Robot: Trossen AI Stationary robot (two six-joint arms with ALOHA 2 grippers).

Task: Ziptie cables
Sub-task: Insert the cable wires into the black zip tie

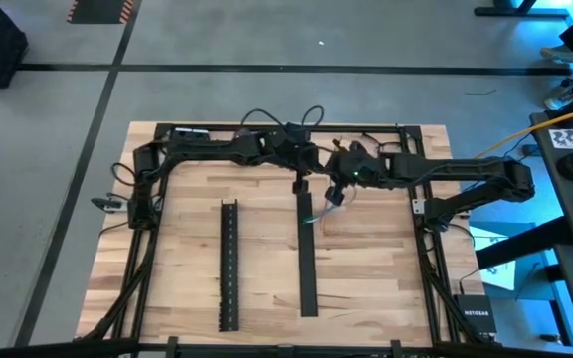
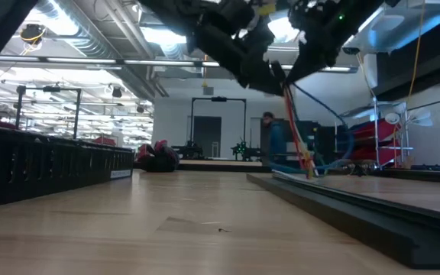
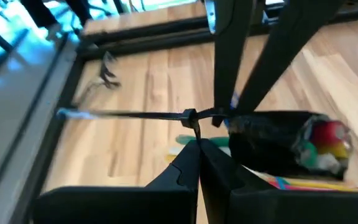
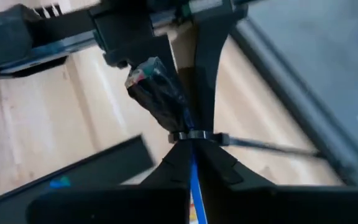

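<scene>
My left tool [image 3: 199, 152] clamped together on ziptie [image 3: 188, 116] head; right tool [image 4: 191, 155] pinched on cables [image 4: 160, 93] just under loop. Bundle held up off desk [image 1: 267, 249], near its far edge, between both tools, so I judge strap can be pulled snug without dragging wood. Ziptie tail sticks out sideways. Readable writing: "NETGEAR" on box [image 1: 476, 316] beside desk.

The cables [image 2: 304, 149], red, blue and white, are hanging bunched above the counter, a thin black ziptie [image 4: 194, 135] circling them.
</scene>
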